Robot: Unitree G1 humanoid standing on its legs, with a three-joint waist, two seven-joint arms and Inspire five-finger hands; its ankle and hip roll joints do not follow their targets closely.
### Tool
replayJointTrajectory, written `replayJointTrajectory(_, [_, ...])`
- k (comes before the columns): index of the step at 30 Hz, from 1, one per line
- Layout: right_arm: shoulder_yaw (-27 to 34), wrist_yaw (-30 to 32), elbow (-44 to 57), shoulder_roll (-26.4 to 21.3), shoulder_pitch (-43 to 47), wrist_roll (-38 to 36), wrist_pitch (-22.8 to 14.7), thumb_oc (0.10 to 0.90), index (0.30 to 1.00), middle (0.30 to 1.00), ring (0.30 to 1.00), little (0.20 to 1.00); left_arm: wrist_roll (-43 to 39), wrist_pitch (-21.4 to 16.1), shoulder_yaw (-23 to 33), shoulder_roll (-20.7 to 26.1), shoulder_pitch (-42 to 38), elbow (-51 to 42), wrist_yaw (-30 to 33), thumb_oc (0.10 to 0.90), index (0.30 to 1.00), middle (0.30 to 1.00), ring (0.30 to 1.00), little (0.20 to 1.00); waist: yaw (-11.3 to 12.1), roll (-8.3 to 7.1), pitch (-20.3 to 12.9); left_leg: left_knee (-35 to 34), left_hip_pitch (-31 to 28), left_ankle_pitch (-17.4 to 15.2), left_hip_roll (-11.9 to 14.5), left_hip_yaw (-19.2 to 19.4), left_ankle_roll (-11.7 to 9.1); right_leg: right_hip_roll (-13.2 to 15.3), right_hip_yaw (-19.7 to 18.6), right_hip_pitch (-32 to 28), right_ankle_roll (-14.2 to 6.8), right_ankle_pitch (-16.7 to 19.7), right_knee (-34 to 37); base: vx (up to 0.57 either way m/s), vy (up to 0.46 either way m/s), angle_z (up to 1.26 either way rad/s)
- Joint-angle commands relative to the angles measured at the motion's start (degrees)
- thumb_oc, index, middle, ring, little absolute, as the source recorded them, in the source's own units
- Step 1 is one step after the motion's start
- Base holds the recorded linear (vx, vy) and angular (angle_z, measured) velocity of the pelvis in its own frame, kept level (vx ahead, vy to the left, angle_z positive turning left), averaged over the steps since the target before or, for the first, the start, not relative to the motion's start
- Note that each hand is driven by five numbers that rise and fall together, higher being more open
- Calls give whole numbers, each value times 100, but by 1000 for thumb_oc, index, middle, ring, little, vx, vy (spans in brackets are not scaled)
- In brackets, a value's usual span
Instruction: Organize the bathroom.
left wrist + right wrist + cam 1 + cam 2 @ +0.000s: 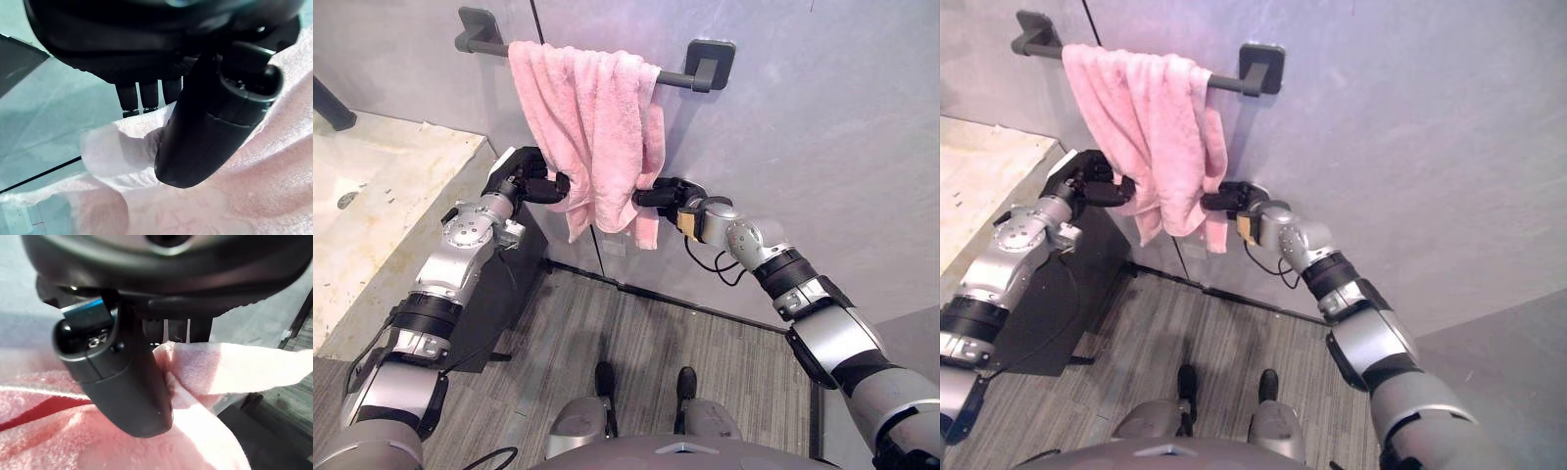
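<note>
We found the pink towel (592, 127) draped over the wall rail (680, 78), bunched toward its left end. L hand (530, 180) pinched the towel's left edge; R hand (664, 193) pinched its right edge.

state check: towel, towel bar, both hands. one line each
pink towel: draped over the bar, bunched, lower edges uneven, pinched on both sides.
towel bar: mounted on the wall, carrying the towel.
left hand: shut on the towel's left edge, thumb and fingers pinching cloth.
right hand: shut on the towel's right edge, thumb pressing cloth against the fingers.
</note>
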State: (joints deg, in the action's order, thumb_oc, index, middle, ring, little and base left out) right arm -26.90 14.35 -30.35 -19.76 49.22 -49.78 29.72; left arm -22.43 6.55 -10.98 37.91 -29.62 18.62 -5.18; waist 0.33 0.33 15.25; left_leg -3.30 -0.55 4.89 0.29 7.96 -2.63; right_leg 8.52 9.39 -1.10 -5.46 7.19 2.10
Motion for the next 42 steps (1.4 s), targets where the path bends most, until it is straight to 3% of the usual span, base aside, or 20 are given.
replayJointTrajectory(1, [298, 263, -336, -553, 1370, 613, -917, 400, 300, 300, 300, 300, -171, -298, 84, -76, -669, 303, 607, 400, 300, 300, 300, 300, 221, 5, -541, 389, -619, -818, 381, -162, -118, 269, -164, 293, -332, -476, -511, 0, 0, 0])
replayJointTrajectory(3, [296, 289, -353, -552, 1373, 648, -935, 400, 300, 300, 300, 300, -206, -264, 114, -75, -672, 343, 801, 400, 300, 300, 300, 300, 226, 6, -541, 394, -618, -820, 378, -165, -119, 270, -161, 286, -329, -479, -508, 0, 0, 0])
replayJointTrajectory(5, [309, 396, -375, -573, 1376, 876, -973, 400, 300, 300, 300, 300, -287, -142, 287, -83, -672, 632, 1542, 400, 300, 300, 300, 300, 237, -6, -530, 425, -613, -833, 372, -181, -121, 272, -141, 272, -326, -495, -517, 0, 0, 0])
replayJointTrajectory(7, [302, 431, -375, -583, 1380, 943, -971, 400, 300, 300, 300, 300, -318, -136, 338, -83, -671, 701, 1698, 400, 300, 300, 300, 300, 241, -11, -527, 433, -608, -833, 371, -185, -119, 274, -137, 275, -325, -497, -521, 0, 0, 0])
replayJointTrajectory(10, [295, 669, -288, -742, 1396, 1116, -864, 400, 300, 300, 300, 300, -384, -397, 689, -104, -404, 1019, 1985, 400, 300, 300, 300, 300, 289, -27, -498, 463, -582, -845, 383, -208, -128, 291, -88, 267, -319, -525, -535, 0, 0, 0])
replayJointTrajectory(14, [369, 726, -286, -945, 1391, 1221, -830, 400, 300, 300, 300, 300, -319, -602, 908, -119, -78, 964, 1943, 400, 300, 300, 300, 300, 325, -16, -443, 499, -529, -849, 397, -199, -136, 311, -66, 292, -319, -544, -565, -31, 3, 3])
replayJointTrajectory(26, [691, 975, -178, -1461, 1231, 1711, -814, 400, 300, 300, 300, 300, -298, -575, 1171, -93, 290, 768, 2215, 400, 300, 300, 300, 300, 277, 29, -345, 523, -477, -836, 378, -164, -143, 353, -75, 301, -334, -560, -605, -6, 0, 1])
replayJointTrajectory(33, [801, 1071, -221, -1788, 1193, 2001, -546, 400, 300, 300, 300, 300, -326, -581, 1337, -108, 481, 817, 2359, 400, 300, 300, 300, 300, 240, 33, -331, 514, -483, -834, 375, -139, -145, 357, -84, 301, -334, -586, -625, 0, 0, 0])
replayJointTrajectory(38, [829, 1076, -247, -1948, 1137, 1908, -422, 400, 300, 300, 300, 300, -404, -557, 1413, -101, 604, 714, 2220, 400, 300, 300, 300, 300, 235, 10, -326, 510, -475, -824, 398, -129, -150, 341, -107, 307, -331, -592, -616, 0, 0, 0])
replayJointTrajectory(40, [862, 1063, -216, -1964, 1072, 1860, -433, 400, 300, 300, 300, 300, -625, -725, 1433, -147, 662, 634, 1895, 400, 300, 300, 300, 300, 228, 0, -320, 516, -471, -825, 410, -122, -151, 336, -119, 309, -331, -588, -606, 0, 0, 0])
replayJointTrajectory(41, [869, 995, -205, -1974, 1056, 1874, -460, 444, 366, 366, 366, 366, -732, -785, 1435, -162, 674, 577, 1783, 416, 324, 324, 324, 324, 224, -2, -316, 519, -471, -826, 415, -115, -154, 331, -124, 309, -329, -587, -602, 0, 0, 0])
replayJointTrajectory(42, [881, 946, -170, -1988, 1059, 1905, -405, 689, 733, 733, 733, 733, -804, -845, 1450, -204, 706, 437, 1557, 541, 512, 512, 512, 512, 219, -5, -306, 518, -467, -824, 421, -102, -160, 320, -134, 313, -324, -583, -591, 0, 0, 0])
